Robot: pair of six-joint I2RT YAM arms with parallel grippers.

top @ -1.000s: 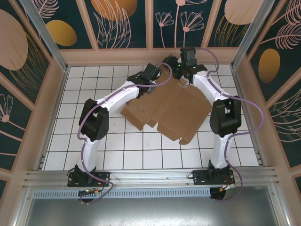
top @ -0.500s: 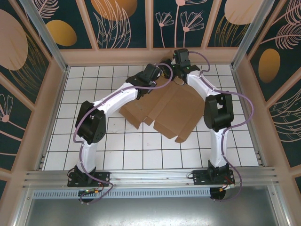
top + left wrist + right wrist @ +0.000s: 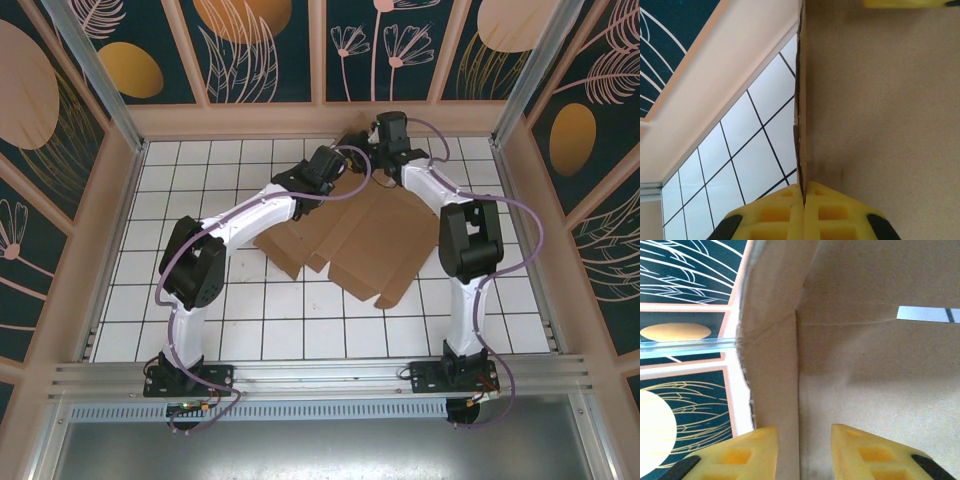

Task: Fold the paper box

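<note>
Setting: white counter [image 3: 200,200] ruled in a dark grid, boxed in by teal walls [image 3: 260,50] painted with pale leaves and orange discs.
Task thing: the paper box [image 3: 350,240] is a die-cut sheet lying mostly flat across the far middle of the counter, with its far edge lifted between the two wrists.
Material: plain brown cardboard, matte and slightly fibrous, with ragged cut edges, scored crease lines and rounded tabs on the near side.
Far flap: in the right wrist view one flap [image 3: 770,365] stands up from the panel along a crease, forming an inside corner.
Left tool: the left tool [image 3: 804,187] has its yellow pads pressed together on the sheet's thin edge, which runs straight into the seam between them. It is pinching the paper box.
Right tool: the right tool [image 3: 804,429] has its fingers spread and straddles the foot of the upright flap. Whether either pad touches the card I cannot tell.
Step in hand: probably raising the far wall, with little of the fold done, since most panels lie flat.
Next move calls for: likely a firm bend along the score while the left pinch anchors the sheet, because thin card may spring back or slide on the smooth tiles.
</note>
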